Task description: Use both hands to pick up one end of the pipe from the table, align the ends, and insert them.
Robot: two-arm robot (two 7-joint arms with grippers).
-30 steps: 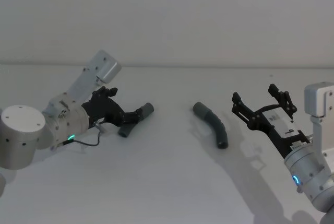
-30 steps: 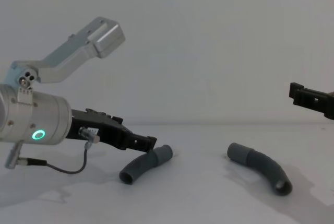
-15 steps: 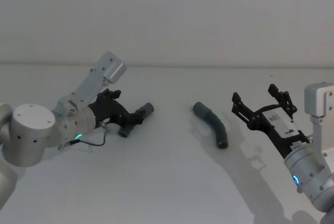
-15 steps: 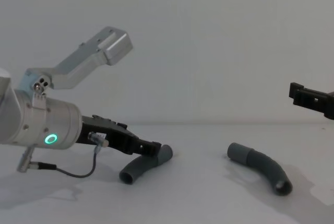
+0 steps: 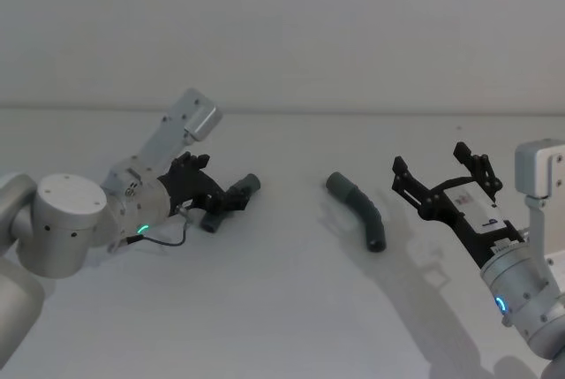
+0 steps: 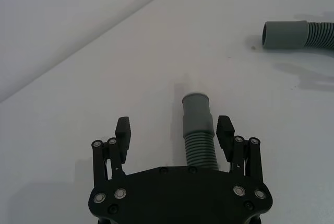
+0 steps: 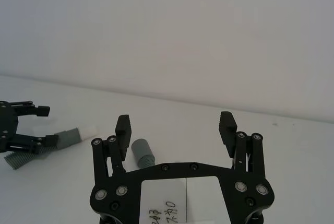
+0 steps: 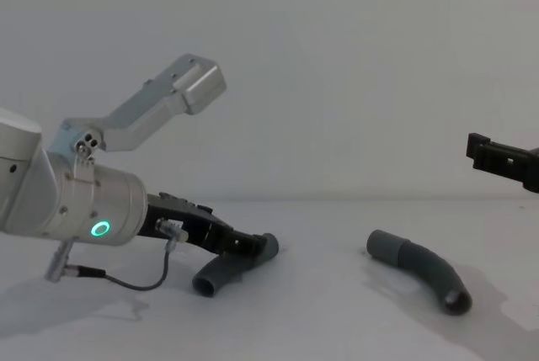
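— What stands around the left gripper (image 5: 226,202)?
— Very little. It lies low over the white table (image 5: 282,308), left of centre, its black fingers spread to either side of the left pipe piece (image 5: 250,185). In the left wrist view the ribbed part sits between the fingers, close against one and well apart from the other, so the claw is not clamped on it.
— And the other piece?
— The right pipe piece (image 5: 360,207) lies flat near the middle of the table, apart from the first. It is a curved dark grey hose with a smooth round cuff at its far end and an open mouth at the near end.
— The right gripper (image 5: 429,158)?
— Raised above the table's right side, jaws wide apart, nothing between them. A small white label (image 7: 162,203) with handwriting sits on its black body.
— Anything in the way?
— A thin black cable (image 8: 135,280) hangs in a loop under the left arm, low over the table. Bare matte surface runs between the two pieces, and a plain pale wall (image 5: 282,26) closes the far edge
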